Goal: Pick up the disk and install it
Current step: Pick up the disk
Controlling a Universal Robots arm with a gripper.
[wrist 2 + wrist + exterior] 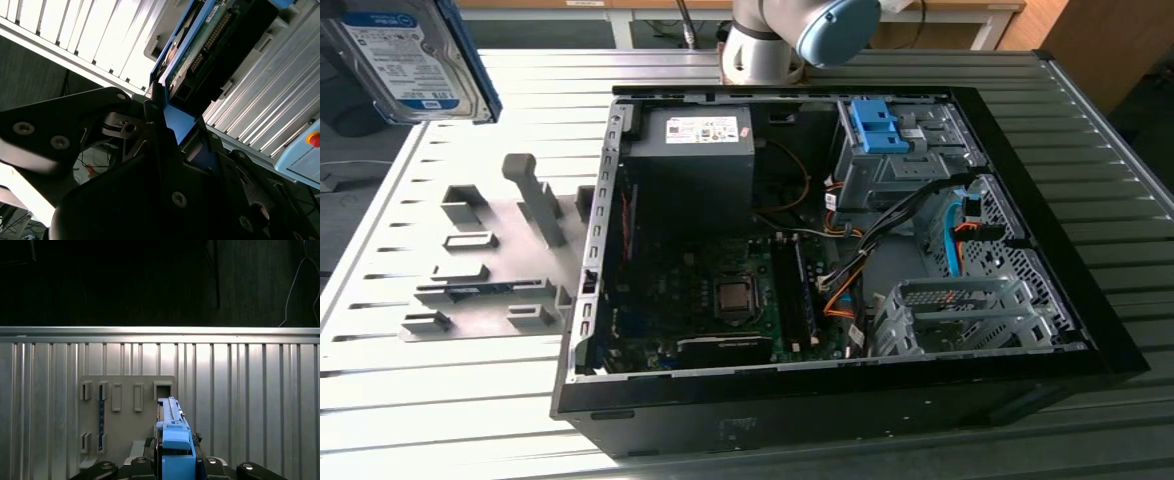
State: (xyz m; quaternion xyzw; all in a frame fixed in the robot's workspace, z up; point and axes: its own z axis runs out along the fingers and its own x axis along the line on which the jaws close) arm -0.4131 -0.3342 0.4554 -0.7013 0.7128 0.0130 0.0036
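The disk [403,58], silver with a white and light-blue label and a blue carrier frame, hangs high over the table at the exterior view's left, well above the grey fixture plate [480,290]. In the second wrist view my gripper [161,112] is shut on the carrier's blue edge, and the disk's green circuit-board side [200,42] reaches out beyond the dark fingers [150,131]. In the first wrist view the disk [172,432] stands edge-on between the fingers, above the fixture plate [125,415]. The open computer case [834,250] lies to the exterior view's right.
Inside the case are a blue latch bracket [878,125] on a grey bay [907,175], a perforated drive cage [961,315], the motherboard [720,300], a power supply [694,150] and loose cables. The arm's base [781,40] stands behind the case. The ribbed metal table [440,400] ends near the fixture plate.
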